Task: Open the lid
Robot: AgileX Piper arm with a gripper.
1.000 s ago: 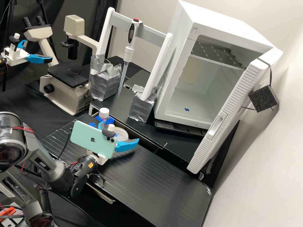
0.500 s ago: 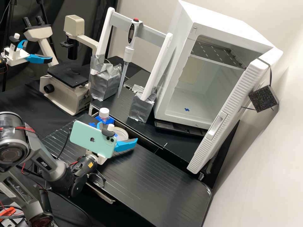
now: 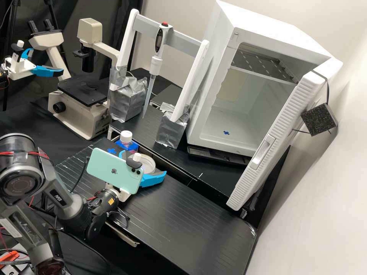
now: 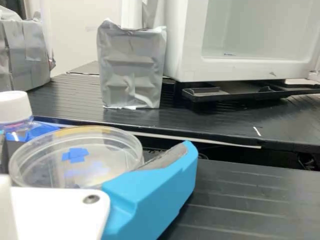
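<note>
The gripper (image 3: 143, 163) is low over the near bench section, its blue fingers open on opposite sides of a clear round dish with a lid (image 3: 148, 162). A mint phone on the wrist hides part of the dish and of one finger. In the wrist view the gripper (image 4: 95, 142) has the dish lid (image 4: 117, 138) between its fingers, the nearer blue finger (image 4: 150, 195) close beside the rim. Whether it touches the rim I cannot tell. Blue tape (image 4: 75, 155) shows through the dish. The other finger is mostly hidden.
A white-capped bottle (image 3: 126, 136) stands close behind the dish. Beyond are a pipette (image 3: 155, 65) on a white frame with silver-wrapped feet (image 3: 172, 130), a microscope (image 3: 82, 99) and a white incubator (image 3: 197, 126) with its door (image 3: 283, 126) ajar. A raised bench edge runs behind the dish.
The gripper and phone have moved slightly down and to the right in the high view, and the arm's upper links have swung right. The blue fingers look a little nearer each other.
</note>
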